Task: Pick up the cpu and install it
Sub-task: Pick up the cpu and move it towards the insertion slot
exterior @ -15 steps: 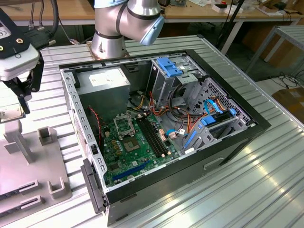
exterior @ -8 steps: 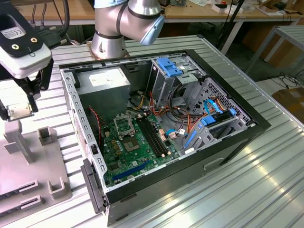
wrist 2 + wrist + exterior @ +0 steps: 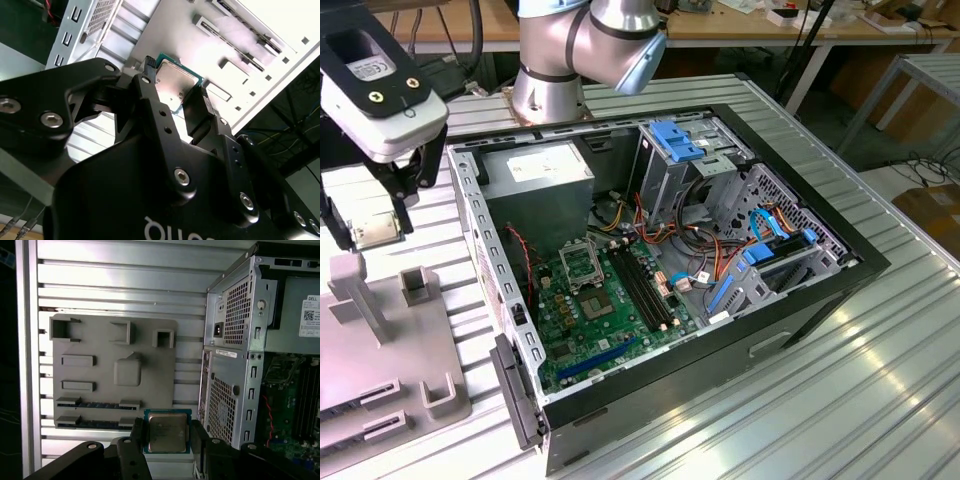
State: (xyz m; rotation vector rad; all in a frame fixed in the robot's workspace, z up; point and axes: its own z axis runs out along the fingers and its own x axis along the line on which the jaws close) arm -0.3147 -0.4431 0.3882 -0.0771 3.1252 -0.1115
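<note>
The cpu [image 3: 167, 432] sits between my two fingers, pinched by opposite edges. Its dull silver-grey metal top and thin green rim face the camera in both wrist views. My gripper [image 3: 168, 438] is closed on it, one black finger [image 3: 138, 434] pressed to each side. In the exterior view the chip hangs in my grasp, clear of any surface.

Directly under me lies a grey fixture plate [image 3: 100, 342] with raised blocks, open-sided pockets and narrow slotted holders moulded into it. One square pad [image 3: 127, 372] stands near its middle. In the exterior view an upright post [image 3: 352, 290] of the plate rises just below the chip without touching it.

Beside the plate, off to one side of my fingers, stands an open computer case [image 3: 720, 370] on its side, its perforated rear panel [image 3: 230, 365] near me. Inside it lies the green motherboard [image 3: 590, 335]. On it is a square silver-and-black socket frame [image 3: 582, 265], well apart from me. Long black memory slots [image 3: 645, 290] run just beyond the socket. A silver power supply [image 3: 535, 175] fills the case corner nearest my arm's base, and blue drive brackets [image 3: 675, 140] sit at the far side.

Plate and case both rest on a ribbed aluminium table [image 3: 840, 400].
</note>
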